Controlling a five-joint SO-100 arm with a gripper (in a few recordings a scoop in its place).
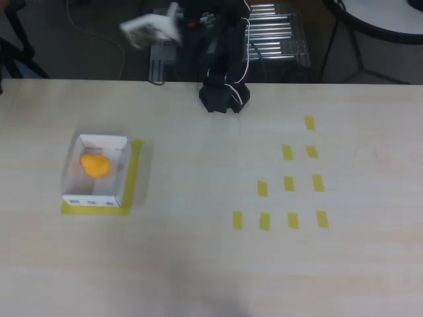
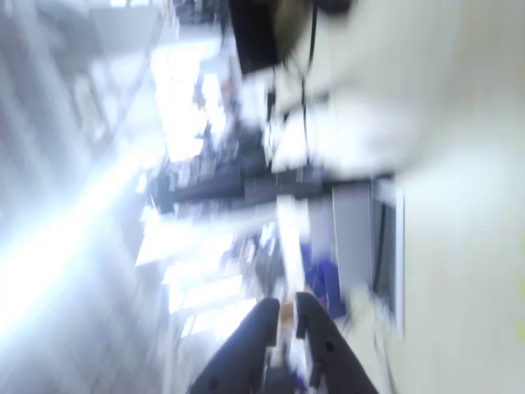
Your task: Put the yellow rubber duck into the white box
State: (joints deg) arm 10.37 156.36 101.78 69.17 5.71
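The yellow rubber duck [image 1: 95, 165] lies inside the white box [image 1: 121, 173] at the left of the table in the overhead view, in the box's far half. My gripper [image 1: 140, 29] is a blurred white shape raised high beyond the table's far edge, well away from the box. In the wrist view the gripper [image 2: 285, 310] points out at a blurred room. Its two dark fingers [image 2: 256, 328] stand close together with only a thin slit between them and hold nothing.
The box rests on a yellow tape border [image 1: 134, 178]. Several short yellow tape strips [image 1: 289, 183] mark the table's right half. The arm's black base [image 1: 224, 96] stands at the far edge, with a metal rack [image 1: 274, 33] behind it.
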